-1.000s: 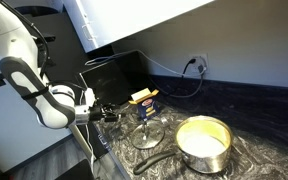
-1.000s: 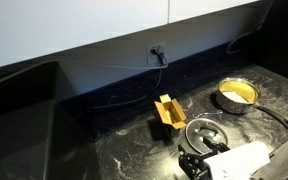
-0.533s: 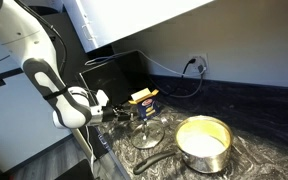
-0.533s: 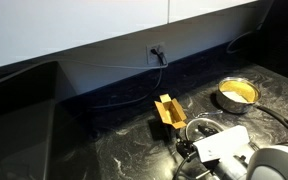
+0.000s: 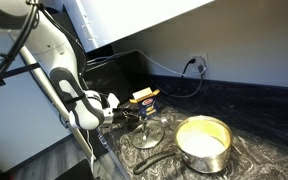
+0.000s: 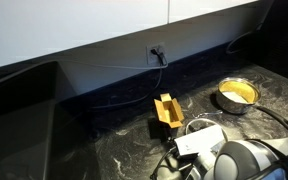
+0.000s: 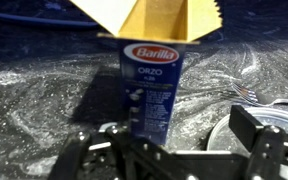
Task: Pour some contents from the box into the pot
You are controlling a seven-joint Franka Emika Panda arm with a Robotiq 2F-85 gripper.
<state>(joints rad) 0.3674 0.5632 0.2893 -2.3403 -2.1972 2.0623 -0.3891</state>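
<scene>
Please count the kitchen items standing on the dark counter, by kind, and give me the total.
Cardboard box: 1
Metal pot: 1
Glass lid: 1
Fork: 1
Total: 4

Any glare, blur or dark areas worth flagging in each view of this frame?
Wrist view: print on the box reads sharply, its open flaps brightly lit; the hand is dark in the foreground. In an exterior view, the pot glares pale inside. In an exterior view, the arm near the lens looks soft and the counter is dim.
</scene>
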